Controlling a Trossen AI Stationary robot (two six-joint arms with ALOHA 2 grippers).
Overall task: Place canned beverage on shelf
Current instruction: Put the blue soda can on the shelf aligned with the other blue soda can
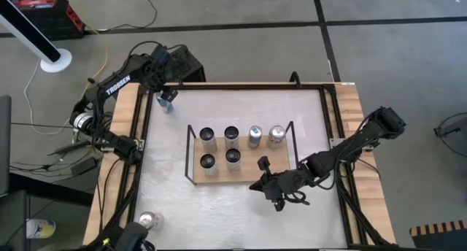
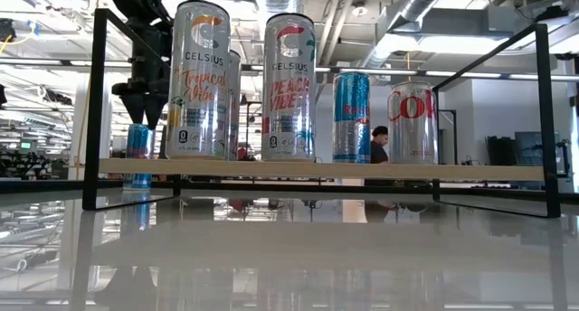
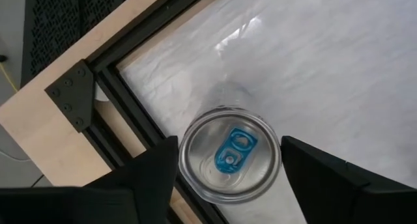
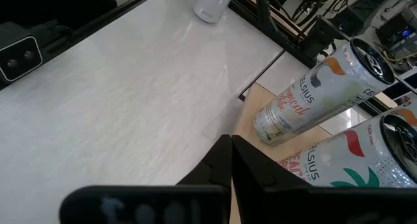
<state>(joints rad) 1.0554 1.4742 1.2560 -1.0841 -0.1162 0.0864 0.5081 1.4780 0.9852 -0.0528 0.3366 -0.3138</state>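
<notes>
Tall glossy cans (image 2: pixel 200 80) line the light-wood shelf (image 2: pixel 317 170); left gripper (image 3: pixel 221 178) straddles a blue-tabbed can (image 3: pixel 229 160), fingers open; right gripper (image 4: pixel 229 164) closed.

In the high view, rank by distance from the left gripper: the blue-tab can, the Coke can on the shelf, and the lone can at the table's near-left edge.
1. Blue-tab can, between the open fingers of the left gripper, far-left corner.
2. Coke can, right end of the shelf.
3. Lone can, near-left edge; only slightly farther than the Coke can.
</notes>
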